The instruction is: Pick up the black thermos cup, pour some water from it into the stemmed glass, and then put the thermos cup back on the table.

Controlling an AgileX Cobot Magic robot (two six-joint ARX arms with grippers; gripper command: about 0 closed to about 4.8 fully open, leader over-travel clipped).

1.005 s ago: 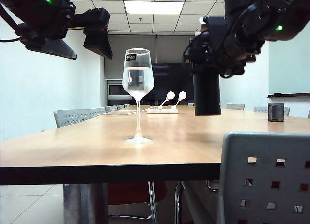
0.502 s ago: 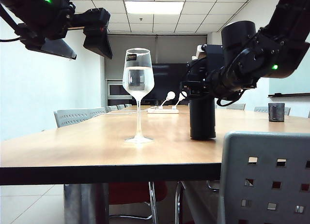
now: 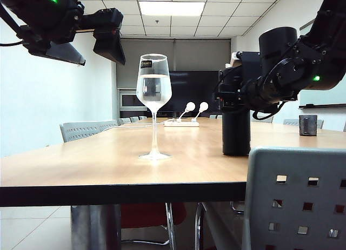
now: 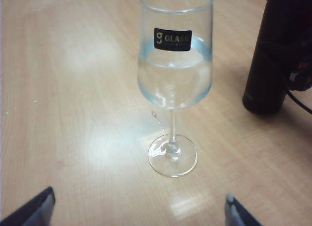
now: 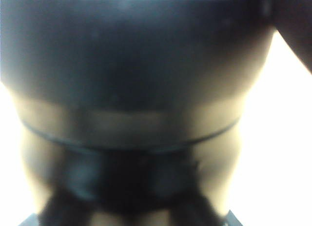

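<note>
The black thermos cup (image 3: 236,134) stands upright on the light-wood table (image 3: 108,163), to the right of the stemmed glass (image 3: 154,88). My right gripper (image 3: 236,93) is shut on its upper part. In the right wrist view the blurred dark thermos cup (image 5: 136,89) fills the picture, with the right gripper (image 5: 131,218) around it. The glass (image 4: 175,65) holds water up to its black label, and the thermos cup (image 4: 273,55) stands just beyond it. My left gripper (image 4: 139,204) hangs open above the table, short of the glass's foot; in the exterior view the left gripper (image 3: 86,50) is high at the left.
A small dark cup (image 3: 308,125) sits at the far right of the table. A white power strip with two white plugs (image 3: 186,117) lies behind the glass. A grey perforated chair back (image 3: 294,198) stands in the foreground, and more chairs (image 3: 86,130) line the far side.
The right arm has lowered the thermos cup from the air onto the table and shifted it slightly to the right. The left arm and the glass have not moved.
</note>
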